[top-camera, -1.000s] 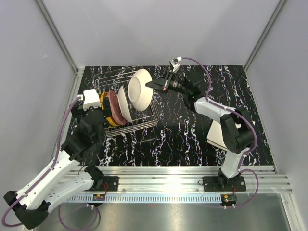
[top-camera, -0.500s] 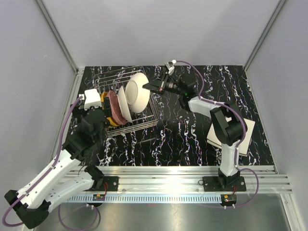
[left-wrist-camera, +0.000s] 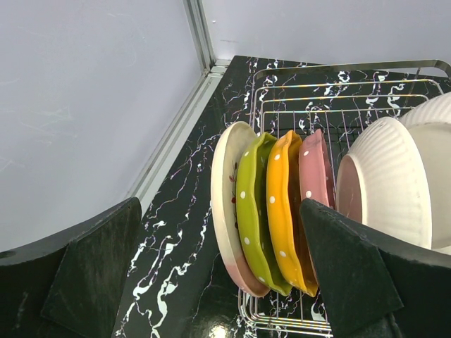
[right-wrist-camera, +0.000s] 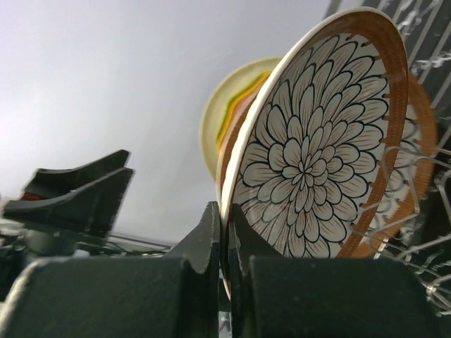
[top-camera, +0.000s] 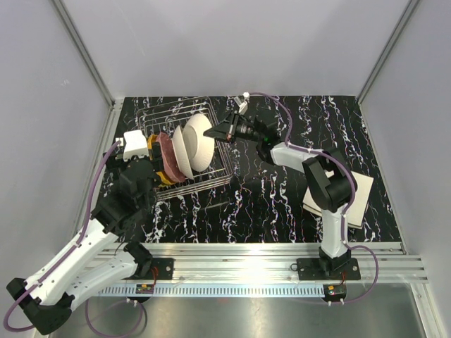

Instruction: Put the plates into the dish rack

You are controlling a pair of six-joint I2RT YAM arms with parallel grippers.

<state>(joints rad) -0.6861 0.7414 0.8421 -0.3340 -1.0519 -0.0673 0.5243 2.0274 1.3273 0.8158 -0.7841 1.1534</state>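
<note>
your right gripper (right-wrist-camera: 225, 225) is clamped on the rim of the petal-patterned plate (right-wrist-camera: 317, 141), holding it upright at the dish rack (top-camera: 184, 107), just beside another brown-rimmed plate (right-wrist-camera: 417, 134). your left gripper (left-wrist-camera: 220, 203) hangs wide open and empty by the rack's left end.

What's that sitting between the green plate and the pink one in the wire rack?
An orange scalloped plate, standing on edge between the lime-green plate and the pink plate. The left wrist view shows it best.
</note>
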